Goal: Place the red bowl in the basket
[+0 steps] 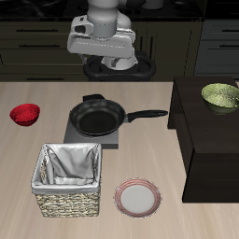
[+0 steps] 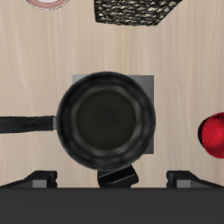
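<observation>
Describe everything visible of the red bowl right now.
The red bowl is small, round and glossy bright red, with a darker hollow inside, much smaller than the pan. It stands upright and looks empty on the light wooden table, apart from the pan and farther back than the basket. Nothing touches it but the table. The wrist view catches only part of it at the picture's edge. The gripper hangs high over the pan, well clear of it.
</observation>
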